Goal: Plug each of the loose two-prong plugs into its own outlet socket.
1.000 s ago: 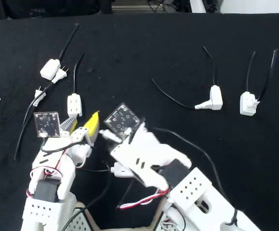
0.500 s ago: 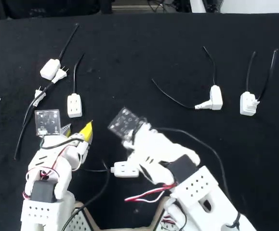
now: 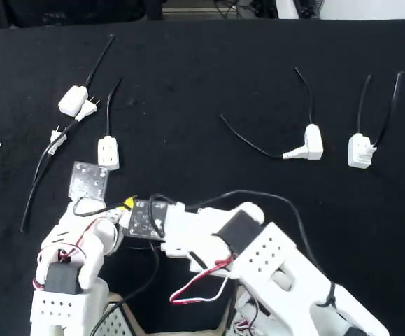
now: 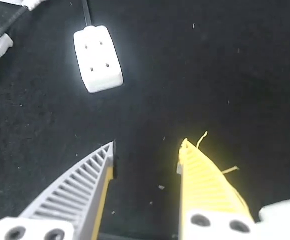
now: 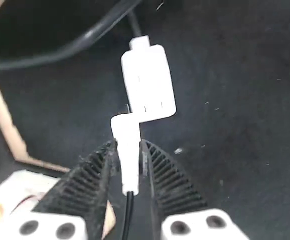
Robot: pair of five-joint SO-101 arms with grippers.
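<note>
right gripper (image 5: 128,146) pinches plug (image 5: 126,127), its head touching outlet socket (image 5: 149,85) | left gripper (image 4: 148,145) spread, near second socket (image 4: 98,59)

The 2 arms crowd the near edge: the right arm (image 3: 258,252) lies across, just beside the left gripper (image 4: 148,145), and walls off that side. Ahead of its spread fingers, bare cloth (image 4: 210,75) runs to the white socket (image 4: 97,59). Mid-table offers passing room, crossed by 1 black cord (image 3: 244,140).

A black cloth-covered table (image 3: 209,77); dim clutter behind its far edge.
</note>
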